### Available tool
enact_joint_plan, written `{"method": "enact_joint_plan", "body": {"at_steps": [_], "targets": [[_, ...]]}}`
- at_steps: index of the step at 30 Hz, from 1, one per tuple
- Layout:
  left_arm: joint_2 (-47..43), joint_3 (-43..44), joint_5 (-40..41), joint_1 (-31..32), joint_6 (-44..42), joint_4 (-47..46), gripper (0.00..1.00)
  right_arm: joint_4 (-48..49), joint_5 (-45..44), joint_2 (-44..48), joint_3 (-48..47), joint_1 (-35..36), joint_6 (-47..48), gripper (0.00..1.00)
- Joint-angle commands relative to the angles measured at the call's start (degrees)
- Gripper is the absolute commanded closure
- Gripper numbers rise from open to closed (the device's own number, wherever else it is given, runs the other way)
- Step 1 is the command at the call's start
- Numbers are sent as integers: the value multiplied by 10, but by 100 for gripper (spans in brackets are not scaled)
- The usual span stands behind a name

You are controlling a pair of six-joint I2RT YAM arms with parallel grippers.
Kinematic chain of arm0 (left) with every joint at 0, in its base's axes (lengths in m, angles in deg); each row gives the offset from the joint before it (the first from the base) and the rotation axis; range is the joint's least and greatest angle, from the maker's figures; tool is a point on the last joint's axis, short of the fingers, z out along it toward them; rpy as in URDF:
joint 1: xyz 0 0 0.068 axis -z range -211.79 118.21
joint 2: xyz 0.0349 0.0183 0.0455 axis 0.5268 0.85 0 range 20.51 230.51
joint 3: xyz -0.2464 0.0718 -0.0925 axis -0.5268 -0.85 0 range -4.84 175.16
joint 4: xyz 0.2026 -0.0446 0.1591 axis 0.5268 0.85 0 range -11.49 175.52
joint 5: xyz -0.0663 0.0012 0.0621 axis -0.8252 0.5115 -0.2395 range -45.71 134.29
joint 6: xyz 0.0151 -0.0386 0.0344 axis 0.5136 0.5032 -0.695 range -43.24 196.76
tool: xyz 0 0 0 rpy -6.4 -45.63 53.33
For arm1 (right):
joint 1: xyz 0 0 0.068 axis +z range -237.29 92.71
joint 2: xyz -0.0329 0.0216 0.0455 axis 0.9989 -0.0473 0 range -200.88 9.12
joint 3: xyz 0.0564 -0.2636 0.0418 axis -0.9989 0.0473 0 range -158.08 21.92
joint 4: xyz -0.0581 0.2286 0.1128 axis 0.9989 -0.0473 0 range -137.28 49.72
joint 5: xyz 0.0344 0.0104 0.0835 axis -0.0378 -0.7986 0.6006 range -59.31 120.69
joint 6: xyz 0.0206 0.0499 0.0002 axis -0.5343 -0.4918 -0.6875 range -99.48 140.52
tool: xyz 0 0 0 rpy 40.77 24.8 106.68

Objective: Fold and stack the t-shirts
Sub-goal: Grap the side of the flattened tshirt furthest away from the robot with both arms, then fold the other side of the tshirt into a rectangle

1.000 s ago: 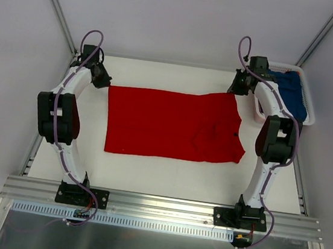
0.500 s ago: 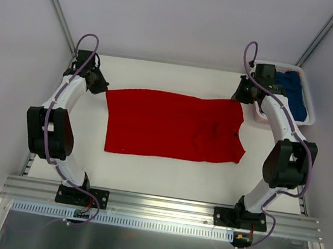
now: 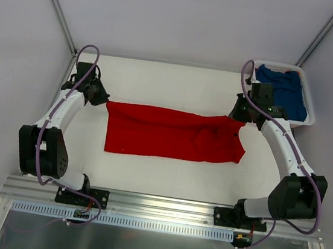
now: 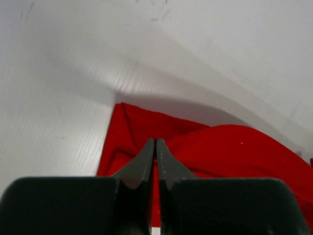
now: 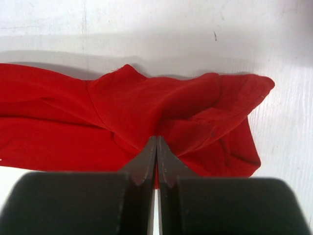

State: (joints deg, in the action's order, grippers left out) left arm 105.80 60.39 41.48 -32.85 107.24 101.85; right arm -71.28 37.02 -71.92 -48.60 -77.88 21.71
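Folding is judged begun: the red t-shirt (image 3: 164, 139), central on the table (image 3: 148, 174), has been drawn from 12 toward 6 o'clock, its far edge pinched by the left gripper (image 3: 102, 99) and right gripper (image 3: 238, 116).

Plain bright red t-shirt (image 3: 171, 134), deep blue t-shirt (image 3: 286, 90), white basket (image 3: 277, 64), white table (image 3: 166, 173)

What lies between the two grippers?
The red shirt: its far edge runs from the left gripper to the right gripper, both shut on it. The top view shows this.
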Motion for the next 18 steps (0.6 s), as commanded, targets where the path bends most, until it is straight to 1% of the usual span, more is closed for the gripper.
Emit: {"method": "enact_joint_plan", "body": {"at_steps": [1,10,18], "targets": [[-63,-27,1,7,10,0,100,-13,-29,62,20,6,-30,100],[-148,-92,12,8,20,12,100,-45,-60,121,66,7,-54,100],[-187,-136,-3,8,31,18,100,-49,-42,157,117,7,-82,100]]}}
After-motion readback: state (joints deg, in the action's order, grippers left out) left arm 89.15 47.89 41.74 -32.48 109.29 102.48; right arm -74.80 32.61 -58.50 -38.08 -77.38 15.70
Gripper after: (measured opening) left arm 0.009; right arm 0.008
